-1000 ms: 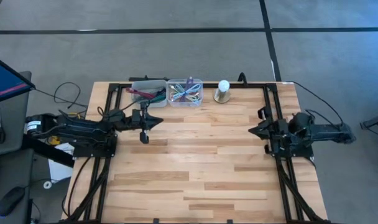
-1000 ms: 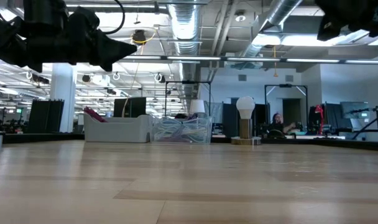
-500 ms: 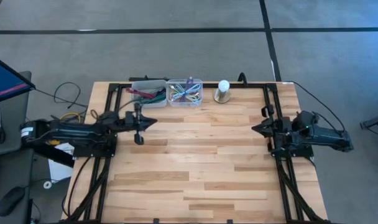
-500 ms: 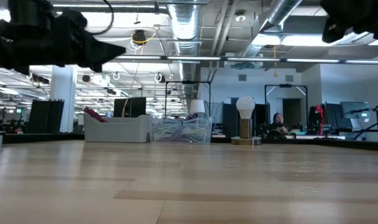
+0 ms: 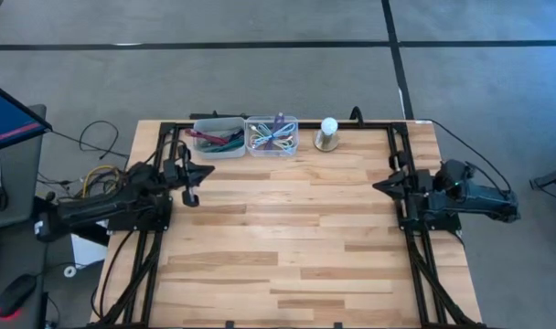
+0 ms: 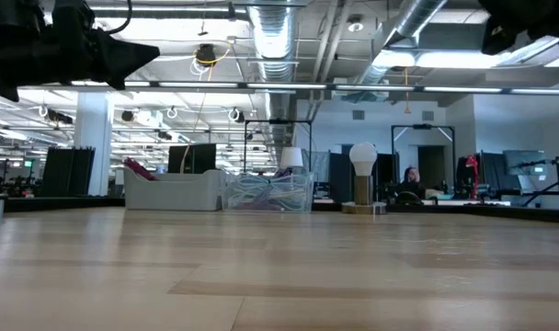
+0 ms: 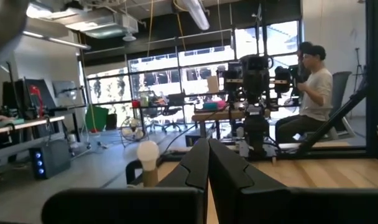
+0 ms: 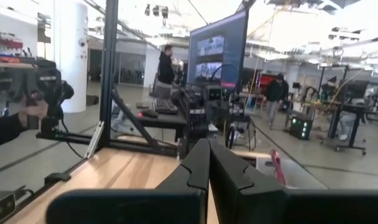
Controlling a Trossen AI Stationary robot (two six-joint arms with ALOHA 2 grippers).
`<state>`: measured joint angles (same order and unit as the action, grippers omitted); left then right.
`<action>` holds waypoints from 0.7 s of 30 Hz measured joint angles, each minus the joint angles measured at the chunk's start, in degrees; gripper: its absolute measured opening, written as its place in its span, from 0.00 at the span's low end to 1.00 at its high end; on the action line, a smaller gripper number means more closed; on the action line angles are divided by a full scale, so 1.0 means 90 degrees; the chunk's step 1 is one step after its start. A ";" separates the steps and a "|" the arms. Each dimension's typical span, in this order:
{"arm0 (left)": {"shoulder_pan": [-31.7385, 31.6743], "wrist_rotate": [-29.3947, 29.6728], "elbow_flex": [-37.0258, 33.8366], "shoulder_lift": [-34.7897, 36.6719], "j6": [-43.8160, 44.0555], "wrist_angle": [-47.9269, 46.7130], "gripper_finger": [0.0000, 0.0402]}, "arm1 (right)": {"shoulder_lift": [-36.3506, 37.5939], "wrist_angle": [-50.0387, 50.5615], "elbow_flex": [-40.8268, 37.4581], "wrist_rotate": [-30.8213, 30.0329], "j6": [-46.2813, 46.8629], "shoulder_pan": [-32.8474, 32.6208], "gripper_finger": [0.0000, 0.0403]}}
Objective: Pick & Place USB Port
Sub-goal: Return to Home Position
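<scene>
Wooden table (image 5: 287,247), pale planks, black frame. Along its far edge, side by side: gray bin (image 6: 174,196), transparent bin (image 6: 268,195), small lamp (image 5: 328,133).

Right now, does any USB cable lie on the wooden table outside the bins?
No, the high view shows cables only inside the gray plastic bin and the transparent bin.

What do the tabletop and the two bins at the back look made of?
Tabletop: pale wood strips, smooth satin finish; seams and grain show. Grey bin: opaque, matte, probably plastic. Clear bin: see-through, likely plastic; coloured cables show through its wall.
</scene>
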<state>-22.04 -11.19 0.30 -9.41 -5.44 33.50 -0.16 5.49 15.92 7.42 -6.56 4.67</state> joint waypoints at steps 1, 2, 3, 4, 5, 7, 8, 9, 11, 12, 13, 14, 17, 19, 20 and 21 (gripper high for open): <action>-0.0031 -0.0001 0.0000 0.0143 0.0002 -0.0179 0.02 | 0.0000 0.0045 0.0000 0.0002 -0.0001 0.0000 0.00; -0.0067 -0.0001 0.0000 0.0275 0.0006 -0.0322 0.02 | 0.0000 0.0067 0.0000 -0.0001 0.0002 0.0000 0.00; -0.0100 -0.0001 0.0000 0.0402 0.0009 -0.0404 0.02 | -0.0004 0.0085 -0.0003 -0.0006 0.0000 0.0000 0.00; -0.0139 -0.0001 0.0000 0.0513 0.0013 -0.0450 0.02 | -0.0004 0.0093 -0.0005 -0.0015 -0.0001 0.0000 0.00; -0.0170 -0.0019 0.0000 0.0617 0.0016 -0.0508 0.02 | 0.0000 0.0073 -0.0005 -0.0022 -0.0001 0.0000 0.00; -0.0234 -0.0198 0.0000 0.0800 0.0060 -0.0603 0.02 | 0.0000 0.0062 -0.0005 -0.0035 -0.0001 0.0000 0.00; -0.0271 -0.0316 0.0000 0.0873 0.0164 -0.0632 0.02 | 0.0000 0.0060 -0.0005 -0.0057 -0.0001 0.0000 0.00; -0.0311 -0.0417 0.0000 0.0935 0.0265 -0.0634 0.02 | 0.0000 0.0062 -0.0005 -0.0126 -0.0001 0.0000 0.00; -0.0393 -0.0612 0.0001 0.1052 0.0392 -0.0632 0.02 | 0.0000 0.0061 -0.0005 -0.0177 -0.0001 0.0000 0.00; -0.0429 -0.0646 0.0028 0.1052 0.0494 -0.0646 0.02 | 0.0000 0.0072 -0.0005 -0.0189 -0.0001 0.0000 0.00; -0.0463 -0.0694 0.0112 0.1047 0.0619 -0.0708 0.02 | 0.0000 0.0054 -0.0005 -0.0189 -0.0001 0.0000 0.00; -0.0492 -0.0698 0.0225 0.1044 0.0715 -0.0836 0.02 | 0.0000 0.0005 -0.0005 -0.0187 -0.0001 -0.0005 0.00; -0.0489 -0.0825 0.0676 0.1049 0.0786 -0.1567 0.02 | 0.0000 0.0001 -0.0005 -0.0189 0.0001 -0.0005 0.00; -0.0461 -0.0851 0.0974 0.1049 0.0786 -0.2080 0.02 | 0.0000 0.0011 -0.0005 -0.0189 0.0002 -0.0002 0.00; -0.0426 -0.0856 0.1071 0.1049 0.0786 -0.2201 0.01 | 0.0000 0.0008 -0.0005 -0.0188 0.0000 -0.0002 0.00; -0.0374 -0.0886 0.1101 0.1049 0.0786 -0.2200 0.01 | 0.0000 0.0008 -0.0005 -0.0189 -0.0001 -0.0002 0.00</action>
<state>-25.40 -19.17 10.21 0.03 1.63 13.70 -0.16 5.56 15.88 5.72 -6.57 4.64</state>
